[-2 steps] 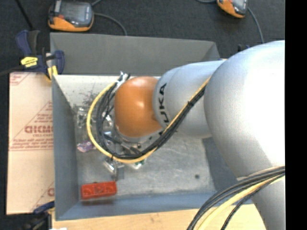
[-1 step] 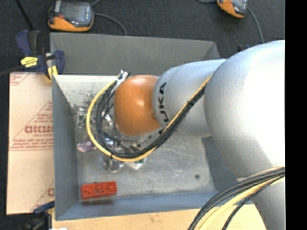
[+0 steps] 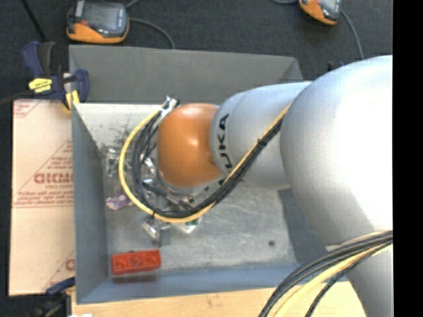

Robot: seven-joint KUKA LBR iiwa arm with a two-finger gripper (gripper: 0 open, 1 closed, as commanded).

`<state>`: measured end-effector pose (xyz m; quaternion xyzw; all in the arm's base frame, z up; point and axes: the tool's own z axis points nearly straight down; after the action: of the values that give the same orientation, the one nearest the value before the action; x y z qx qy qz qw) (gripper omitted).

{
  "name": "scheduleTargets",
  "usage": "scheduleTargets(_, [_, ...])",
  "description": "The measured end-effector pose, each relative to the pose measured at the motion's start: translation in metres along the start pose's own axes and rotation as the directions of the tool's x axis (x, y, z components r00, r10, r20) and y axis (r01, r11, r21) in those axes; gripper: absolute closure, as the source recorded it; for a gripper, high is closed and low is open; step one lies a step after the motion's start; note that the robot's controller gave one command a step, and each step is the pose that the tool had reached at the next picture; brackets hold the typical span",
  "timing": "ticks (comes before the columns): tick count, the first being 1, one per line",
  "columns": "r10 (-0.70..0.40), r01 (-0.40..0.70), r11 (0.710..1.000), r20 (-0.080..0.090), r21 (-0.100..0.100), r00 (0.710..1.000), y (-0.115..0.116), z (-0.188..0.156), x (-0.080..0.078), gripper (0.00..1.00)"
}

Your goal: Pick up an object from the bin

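The gripper [image 3: 156, 228] hangs low in the left half of the grey metal bin [image 3: 198, 78], close above the floor. Most of it is hidden under the wrist's orange cover [image 3: 188, 144] and a loop of yellow and black cables [image 3: 135, 170], so I cannot tell whether it is spread or closed, and nothing can be seen held in it.

Nearest to it, toward the front wall, a flat oblong red block [image 3: 135, 261] lies on the floor by the front left corner. A small pale purple piece [image 3: 117, 202] lies near the left wall, and a few clear bits [image 3: 112, 156] sit farther back. The thick white arm [image 3: 277, 131] crosses in from the right.

The step in hand looks like the approach to a grasp, with nothing lifted yet. The next move probably calls for centring on one thing, perhaps the red block, closing round it, then rising clear of the walls.
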<state>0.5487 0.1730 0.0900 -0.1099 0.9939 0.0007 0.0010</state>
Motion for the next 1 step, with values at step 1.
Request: scheduleTargets(1, [-0.144,0.144,0.99,0.005,0.001,0.99,0.0058,0.004,0.0676,0.0])
